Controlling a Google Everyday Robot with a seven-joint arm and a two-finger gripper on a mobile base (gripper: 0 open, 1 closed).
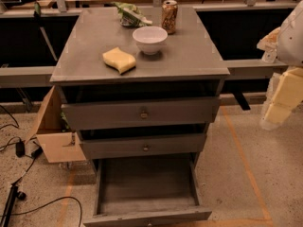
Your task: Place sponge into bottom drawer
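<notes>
The pale yellow sponge (119, 59) with wavy edges lies flat on the grey cabinet top (189, 56), front left of a white bowl (149, 39). The bottom drawer (147, 181) is pulled fully out, and its flat grey floor is bare. The two upper drawers are slightly ajar. My gripper (279, 103) hangs at the far right of the view, off the cabinet's right side, higher than the cabinet top. It is well away from the sponge and holds nothing that I can see.
A drink can (169, 16) and a crumpled green bag (131, 14) stand at the back of the cabinet top. A cardboard box (52, 131) sits on the floor left of the cabinet, with cables (19, 174) beside it. A low rail runs behind.
</notes>
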